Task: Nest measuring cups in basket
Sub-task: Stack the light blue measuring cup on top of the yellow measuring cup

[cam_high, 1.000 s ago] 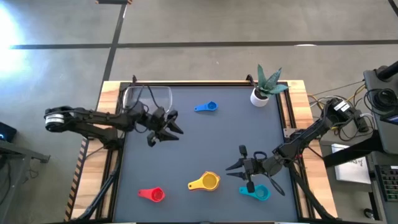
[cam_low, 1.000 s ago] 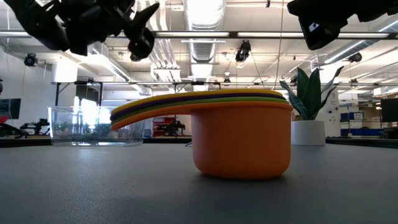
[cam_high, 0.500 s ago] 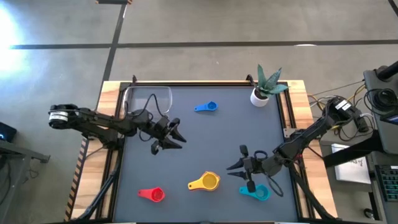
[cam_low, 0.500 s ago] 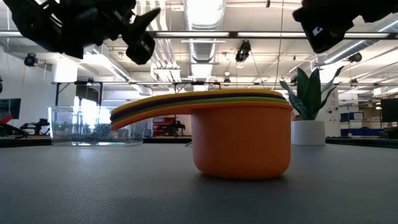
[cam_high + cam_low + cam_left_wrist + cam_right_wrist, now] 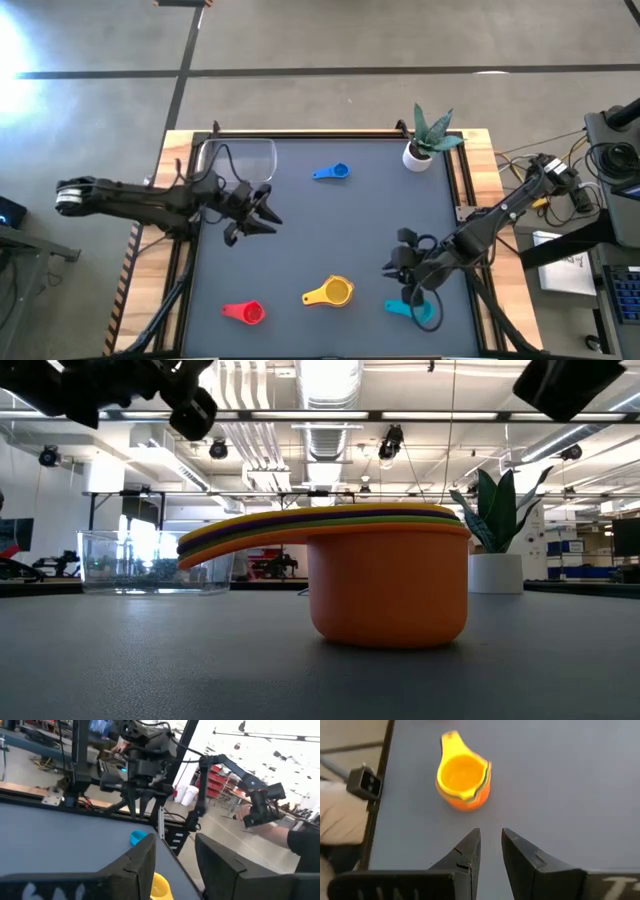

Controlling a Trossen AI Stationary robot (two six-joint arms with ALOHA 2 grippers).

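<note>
With its jaws slightly apart and empty, the right gripper hovers by the teal cup; it should drop squarely over the handle, well short of the nested stack.

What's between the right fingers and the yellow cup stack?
Nothing visible. In the right wrist view only bare mat lies between the right gripper and the yellow cup stack. From above, the teal cup sits under the right arm, off that line.
</note>
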